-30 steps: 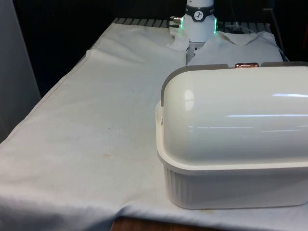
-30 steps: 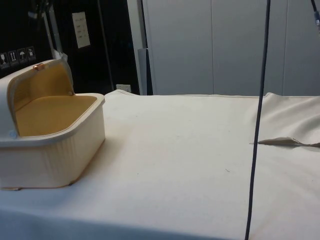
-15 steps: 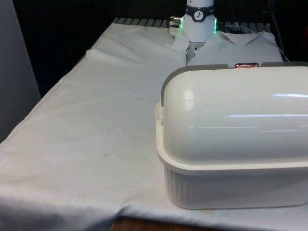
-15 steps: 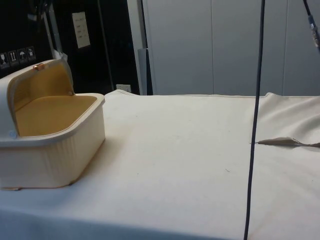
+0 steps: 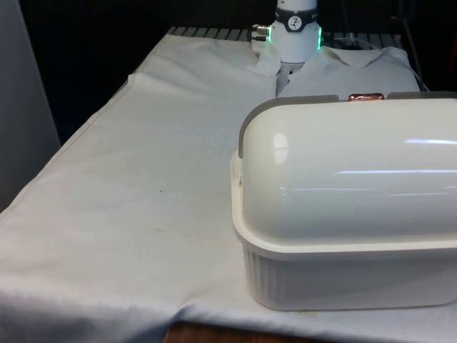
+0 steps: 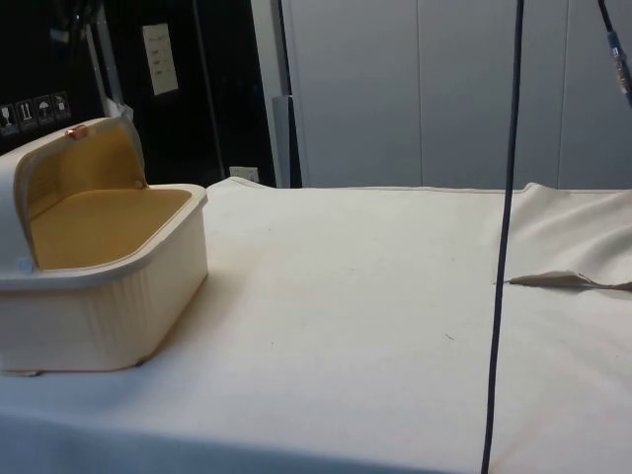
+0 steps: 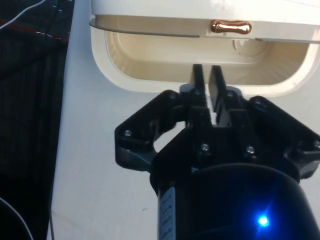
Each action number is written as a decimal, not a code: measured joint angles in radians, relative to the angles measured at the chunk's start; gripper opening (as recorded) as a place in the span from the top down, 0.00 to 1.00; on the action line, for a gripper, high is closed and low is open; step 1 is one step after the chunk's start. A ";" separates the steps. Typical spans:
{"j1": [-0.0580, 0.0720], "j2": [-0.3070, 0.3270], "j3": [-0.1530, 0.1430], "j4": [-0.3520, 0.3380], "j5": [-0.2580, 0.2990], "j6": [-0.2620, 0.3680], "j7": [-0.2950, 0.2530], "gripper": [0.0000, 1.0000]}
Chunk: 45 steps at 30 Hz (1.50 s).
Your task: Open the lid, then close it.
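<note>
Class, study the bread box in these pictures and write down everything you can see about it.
The bread box looks like glossy cream plastic, with a ribbed tub and a rounded roll-top lid carrying a small copper handle. The lid is rolled back, leaving the yellowish interior open and empty. It stands upright on the white cloth near the table's edge. The gripper is well away from the opening and touches nothing.

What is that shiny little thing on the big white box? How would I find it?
Find the cream bread box on the white cloth. Its rounded lid is rolled back, leaving the box open. On the lid's edge sits a small copper-coloured handle, the only shiny metallic piece on the pale box.
</note>
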 measured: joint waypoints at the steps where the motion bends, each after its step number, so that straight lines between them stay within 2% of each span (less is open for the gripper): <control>1: 0.000 0.000 0.001 0.000 -0.001 0.000 0.000 0.75; 5: 0.000 0.000 0.001 0.000 -0.001 0.000 0.000 0.56; 6: 0.000 0.000 0.001 0.000 -0.001 0.000 0.000 0.56; 8: 0.000 0.000 0.001 0.000 -0.002 0.000 0.000 0.46; 11: 0.000 0.000 0.001 0.000 -0.003 0.000 0.000 0.25; 15: 0.001 0.000 0.001 0.000 -0.003 0.000 0.001 0.07; 16: 0.001 0.000 0.001 0.000 -0.003 0.000 0.001 0.07; 17: 0.000 0.002 0.001 0.001 -0.003 0.003 0.000 0.00; 23: -0.001 0.027 -0.001 0.030 -0.003 0.020 -0.001 0.00; 31: -0.004 0.100 -0.005 0.118 -0.003 0.038 -0.002 0.00; 45: -0.006 0.169 -0.010 0.141 -0.028 0.121 -0.003 0.00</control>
